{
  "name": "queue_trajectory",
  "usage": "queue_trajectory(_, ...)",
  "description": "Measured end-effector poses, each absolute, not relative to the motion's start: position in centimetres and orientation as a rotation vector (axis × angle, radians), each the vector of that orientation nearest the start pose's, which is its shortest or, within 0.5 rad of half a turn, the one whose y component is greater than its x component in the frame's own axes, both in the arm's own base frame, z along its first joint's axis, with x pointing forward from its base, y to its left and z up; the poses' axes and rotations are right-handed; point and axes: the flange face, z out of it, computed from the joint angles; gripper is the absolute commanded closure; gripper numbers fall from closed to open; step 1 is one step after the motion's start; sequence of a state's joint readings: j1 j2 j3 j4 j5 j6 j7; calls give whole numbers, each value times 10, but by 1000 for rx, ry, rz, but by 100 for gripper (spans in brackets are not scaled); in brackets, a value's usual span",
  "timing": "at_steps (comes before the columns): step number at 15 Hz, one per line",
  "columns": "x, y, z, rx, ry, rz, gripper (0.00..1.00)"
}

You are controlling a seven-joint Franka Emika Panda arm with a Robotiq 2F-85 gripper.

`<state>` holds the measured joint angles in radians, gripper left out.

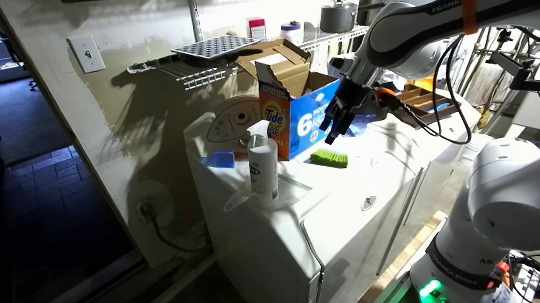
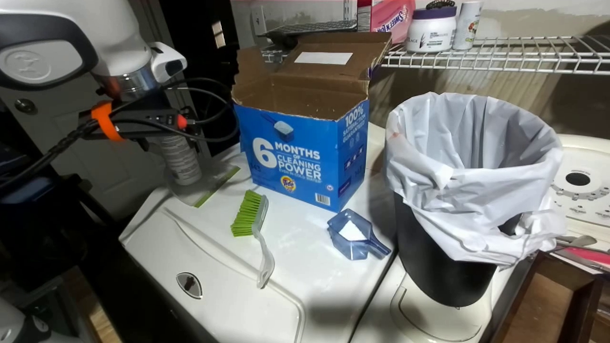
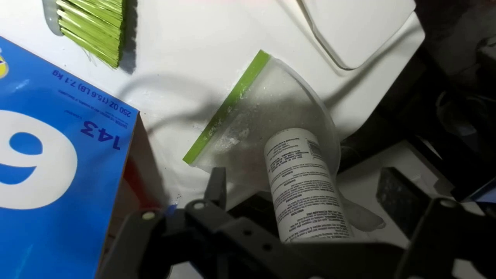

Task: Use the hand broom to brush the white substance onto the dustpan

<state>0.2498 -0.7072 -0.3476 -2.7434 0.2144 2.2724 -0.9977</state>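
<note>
The hand broom has green bristles (image 1: pixel 329 159) and a pale grey handle (image 2: pixel 267 259). It lies on the white machine top, and its bristles show at the upper left of the wrist view (image 3: pixel 93 29). The clear dustpan (image 3: pixel 271 102) has a green lip and lies beyond the broom, with a white bottle on it. White powder (image 3: pixel 232 140) dusts the dustpan and its lip; faint specks show on the white top before it. My gripper (image 1: pixel 328 131) is open and empty, held above the top near the blue box. In the wrist view its fingers (image 3: pixel 306 190) are wide apart.
An open Tide box (image 2: pixel 305 157) stands behind the broom. A white spray bottle (image 1: pixel 263 170) stands on the dustpan. A blue scoop with white powder (image 2: pixel 352 231) lies right of the box, beside a lined black bin (image 2: pixel 443 267). A wire shelf (image 2: pixel 500 57) hangs above.
</note>
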Motion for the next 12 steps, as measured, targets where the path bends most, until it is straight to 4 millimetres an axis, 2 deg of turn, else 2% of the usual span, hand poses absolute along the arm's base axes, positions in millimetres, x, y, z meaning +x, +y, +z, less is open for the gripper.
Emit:
queue_trajectory(5,342,-31,454,-2638,-1131,-567,0)
queue_trajectory(12,342,-31,450,-2638,-1130,-554,0)
